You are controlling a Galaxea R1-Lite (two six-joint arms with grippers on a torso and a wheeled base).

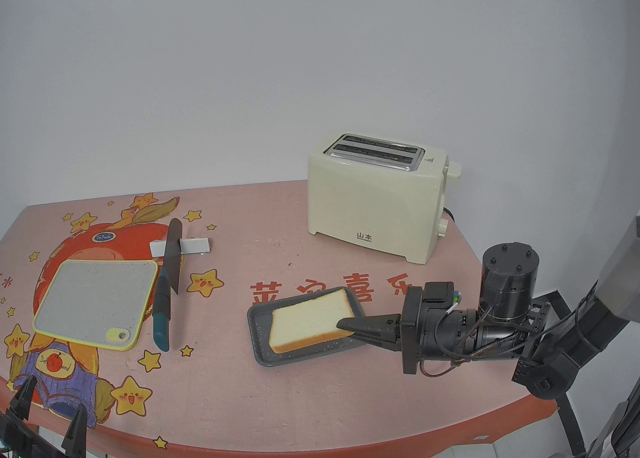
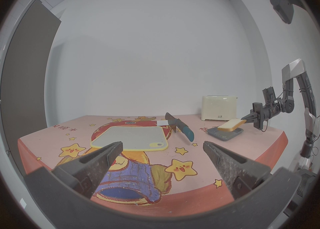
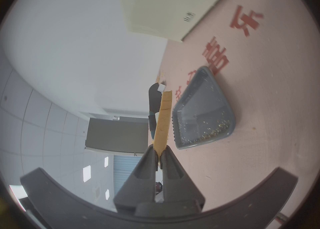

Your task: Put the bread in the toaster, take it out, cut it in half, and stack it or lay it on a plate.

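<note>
A slice of bread [image 1: 310, 320] hangs just above the dark grey plate [image 1: 261, 339] at the table's front middle, pinched at its edge by my right gripper [image 1: 347, 325]. In the right wrist view the bread [image 3: 162, 123] is seen edge-on between the shut fingers [image 3: 146, 169], lifted off the crumb-strewn plate [image 3: 203, 113]. The cream toaster [image 1: 377, 196] stands behind, its two slots facing up. A teal-handled knife [image 1: 167, 289] lies beside the cutting board [image 1: 93, 299] on the left. My left gripper [image 2: 163, 151] is open at the table's front left corner, holding nothing.
A small white block [image 1: 190, 247] props the knife blade behind the board. The table's curved front edge [image 1: 320, 443] runs close below the plate. A wall stands right behind the toaster, and bare tabletop lies between the knife and the plate.
</note>
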